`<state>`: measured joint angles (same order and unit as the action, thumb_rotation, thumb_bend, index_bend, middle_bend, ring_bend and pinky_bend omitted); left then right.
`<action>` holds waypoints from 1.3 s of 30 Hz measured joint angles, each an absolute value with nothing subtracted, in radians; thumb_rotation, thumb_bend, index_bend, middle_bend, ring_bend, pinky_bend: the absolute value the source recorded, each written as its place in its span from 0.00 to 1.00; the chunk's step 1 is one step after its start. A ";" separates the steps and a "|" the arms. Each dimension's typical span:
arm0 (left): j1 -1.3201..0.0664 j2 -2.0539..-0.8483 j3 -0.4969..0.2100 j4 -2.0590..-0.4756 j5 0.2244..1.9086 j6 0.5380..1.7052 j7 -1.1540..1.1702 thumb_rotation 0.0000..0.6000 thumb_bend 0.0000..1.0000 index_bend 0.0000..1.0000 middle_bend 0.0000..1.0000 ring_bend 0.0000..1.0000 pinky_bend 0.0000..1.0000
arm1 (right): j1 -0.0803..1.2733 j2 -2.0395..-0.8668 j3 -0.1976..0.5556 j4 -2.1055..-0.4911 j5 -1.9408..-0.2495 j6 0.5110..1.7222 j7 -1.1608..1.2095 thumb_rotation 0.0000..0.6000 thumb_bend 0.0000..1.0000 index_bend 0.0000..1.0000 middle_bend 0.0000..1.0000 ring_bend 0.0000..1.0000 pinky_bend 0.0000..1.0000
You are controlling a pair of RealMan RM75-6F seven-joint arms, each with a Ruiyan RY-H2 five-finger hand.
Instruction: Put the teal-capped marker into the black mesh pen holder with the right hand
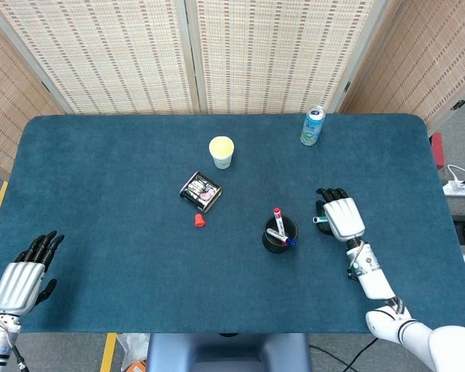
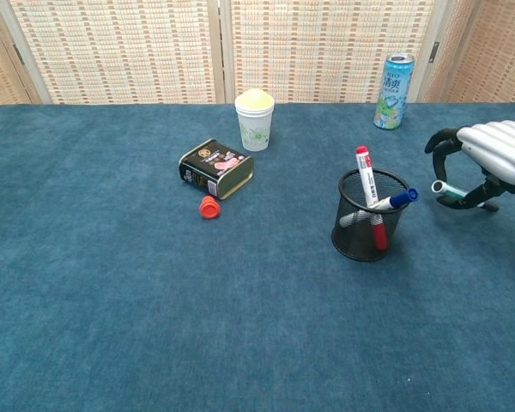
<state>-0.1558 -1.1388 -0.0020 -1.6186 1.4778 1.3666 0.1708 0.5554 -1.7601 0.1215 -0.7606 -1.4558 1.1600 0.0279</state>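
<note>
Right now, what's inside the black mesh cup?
The black mesh pen holder has a red-capped marker and a blue-capped marker sticking out. Their lower ends are mostly screened by the mesh. The teal-capped marker isn't inside; the right hand holds it.

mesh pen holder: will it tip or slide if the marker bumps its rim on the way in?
The black mesh pen holder looks light, being open mesh, so a bump would probably shift it. Two markers already lean over its rim, likely raising its balance point. The cloth-covered table probably adds grip, so tipping seems likelier than sliding.

The right hand (image 2: 496,154) covers most of the teal-capped marker (image 2: 449,190), perhaps gripping it.
</note>
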 measured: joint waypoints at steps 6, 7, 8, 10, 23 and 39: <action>-0.155 -1.137 -0.002 -1.621 1.478 1.369 0.169 1.00 0.31 0.03 0.00 0.05 0.28 | 0.545 -1.701 0.141 -0.900 -1.442 1.187 -0.033 1.00 0.21 0.61 0.24 0.24 0.26; -0.155 -1.137 -0.002 -1.621 1.478 1.369 0.169 1.00 0.31 0.03 0.00 0.05 0.28 | 0.544 -1.692 0.144 -0.923 -1.440 1.191 -0.042 1.00 0.21 0.61 0.24 0.24 0.26; -0.155 -1.137 -0.002 -1.621 1.479 1.370 0.169 1.00 0.31 0.03 0.00 0.05 0.28 | 0.542 -1.679 0.149 -0.955 -1.437 1.196 -0.053 1.00 0.21 0.61 0.24 0.24 0.26; -0.154 -1.137 -0.002 -1.622 1.480 1.371 0.169 1.00 0.30 0.03 0.00 0.05 0.28 | 0.540 -1.660 0.155 -1.004 -1.431 1.201 -0.073 1.00 0.21 0.61 0.24 0.24 0.26; -0.154 -1.134 -0.004 -1.622 1.477 1.372 0.160 1.00 0.30 0.03 0.00 0.05 0.28 | 0.535 -1.571 0.207 -1.242 -1.373 1.214 -0.190 1.00 0.21 0.61 0.24 0.24 0.26; -0.156 -1.130 0.002 -1.626 1.485 1.367 0.159 1.00 0.31 0.03 0.00 0.05 0.28 | 0.548 -1.473 0.264 -1.586 -1.304 1.233 -0.361 1.00 0.21 0.62 0.24 0.24 0.27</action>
